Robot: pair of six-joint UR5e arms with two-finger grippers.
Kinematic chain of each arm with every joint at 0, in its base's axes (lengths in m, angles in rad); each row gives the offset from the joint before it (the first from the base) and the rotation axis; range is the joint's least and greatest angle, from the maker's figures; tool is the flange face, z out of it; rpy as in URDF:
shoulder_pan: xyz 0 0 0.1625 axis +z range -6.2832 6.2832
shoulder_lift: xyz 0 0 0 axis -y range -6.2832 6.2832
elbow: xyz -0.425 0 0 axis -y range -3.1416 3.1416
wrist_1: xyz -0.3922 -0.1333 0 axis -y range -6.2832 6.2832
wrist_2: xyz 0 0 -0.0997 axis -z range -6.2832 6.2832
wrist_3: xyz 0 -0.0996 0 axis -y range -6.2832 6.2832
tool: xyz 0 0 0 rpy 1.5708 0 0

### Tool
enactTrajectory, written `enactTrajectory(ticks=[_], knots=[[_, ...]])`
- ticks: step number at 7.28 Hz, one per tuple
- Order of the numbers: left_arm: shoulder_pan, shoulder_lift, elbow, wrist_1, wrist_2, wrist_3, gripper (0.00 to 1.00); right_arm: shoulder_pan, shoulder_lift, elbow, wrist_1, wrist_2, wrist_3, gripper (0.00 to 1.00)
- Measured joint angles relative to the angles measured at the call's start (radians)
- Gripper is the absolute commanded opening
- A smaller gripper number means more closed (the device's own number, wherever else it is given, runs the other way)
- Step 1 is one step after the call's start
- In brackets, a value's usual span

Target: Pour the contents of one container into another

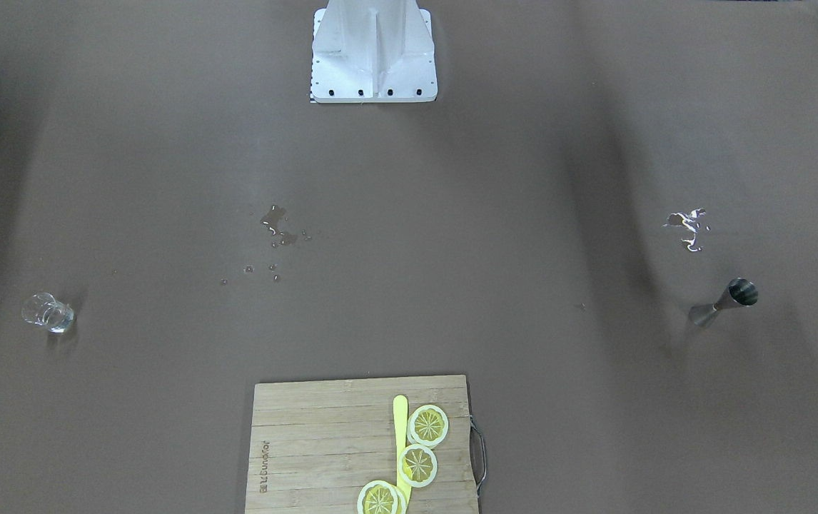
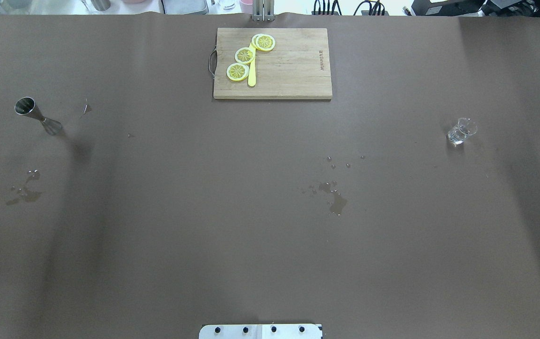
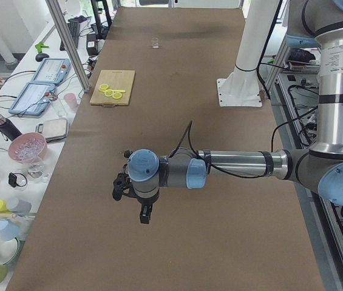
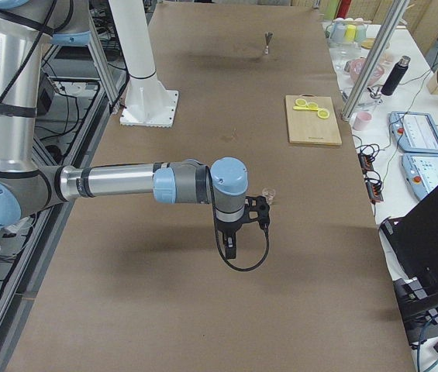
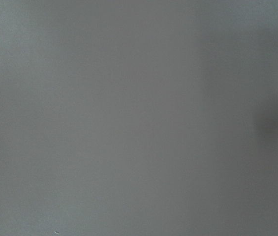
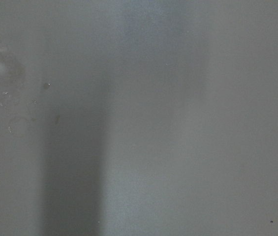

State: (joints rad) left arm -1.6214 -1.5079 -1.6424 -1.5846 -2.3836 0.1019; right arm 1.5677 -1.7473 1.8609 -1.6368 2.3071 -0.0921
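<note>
I am looking over a bench [image 2: 204,245] where the two vessels are standing well apart: the steel jigger [image 2: 38,115] is upright out on the robot's left, and the small clear glass [image 2: 461,131] is upright out on its right. I am reading that spacing as deliberate, with one vessel inside each arm's reach so the two can meet nearer the middle for the pour. I cannot tell which vessel is carrying liquid.

Neither vessel is being held. The left gripper [image 3: 144,217] is pointing down over bare bench, and the right gripper [image 4: 230,249] is hovering near the glass. Both are showing only in the side views, so I cannot tell how wide either one is standing. The right wrist camera is catching the glass only at its left edge, so I am judging the approach as not yet lined up.

Puddles [image 2: 336,201] are lying on the bench between the vessels, with another patch near the jigger, so I am treating the surface as slippery. The cutting board [image 2: 293,70], with lemon slices [image 2: 244,55] and a yellow knife [image 2: 251,77], is sitting at the far edge, out of the working lane
</note>
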Motion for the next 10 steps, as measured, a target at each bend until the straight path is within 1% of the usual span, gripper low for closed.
enactTrajectory(ticks=[3, 7, 10], knots=[[0.004, -0.006, -0.003, -0.001, 0.001, -0.001, 0.98, 0.0, 0.0, 0.001, 0.0, 0.0, 0.0, 1.0], [0.004, -0.05, 0.0, -0.002, -0.002, -0.002, 0.98, 0.0, 0.0, 0.003, 0.0, 0.0, 0.0, 1.0], [0.004, -0.062, -0.003, -0.004, -0.005, -0.094, 0.98, 0.0, 0.0, 0.003, 0.0, 0.0, 0.0, 1.0]])
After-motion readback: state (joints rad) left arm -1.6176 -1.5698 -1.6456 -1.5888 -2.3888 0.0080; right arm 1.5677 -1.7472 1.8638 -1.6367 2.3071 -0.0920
